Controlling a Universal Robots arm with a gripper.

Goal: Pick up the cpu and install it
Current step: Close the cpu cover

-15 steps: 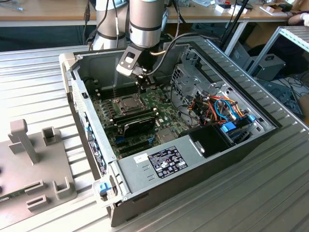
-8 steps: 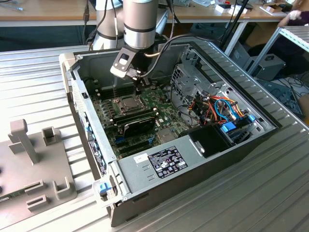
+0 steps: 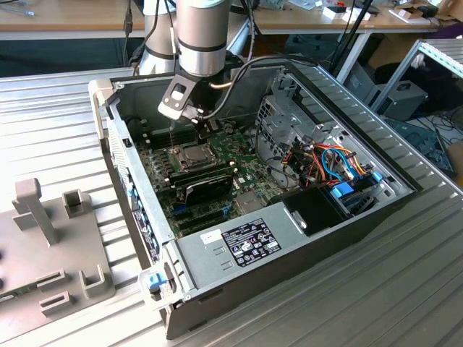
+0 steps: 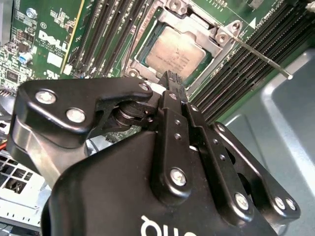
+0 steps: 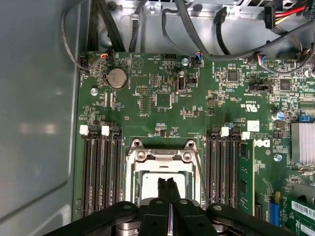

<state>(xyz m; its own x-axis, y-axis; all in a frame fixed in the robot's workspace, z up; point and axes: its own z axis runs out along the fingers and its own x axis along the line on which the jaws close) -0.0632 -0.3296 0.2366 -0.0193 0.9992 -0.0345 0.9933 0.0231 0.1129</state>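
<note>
Jaws pinched together, empty, tips poised over the cpu (image 4: 170,51). It lies flat in its socket (image 4: 193,22), left of centre in the exterior view; seated, so nothing to grip.

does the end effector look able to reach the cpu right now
Probably yes: the end effector hangs just above the cpu, nothing between them, and the socket frame leaves its top bare.

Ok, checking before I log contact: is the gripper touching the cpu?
Cannot tell. In the second wrist view the gripper overlaps the cpu edge; neither contact nor a gap shows plainly.
</note>
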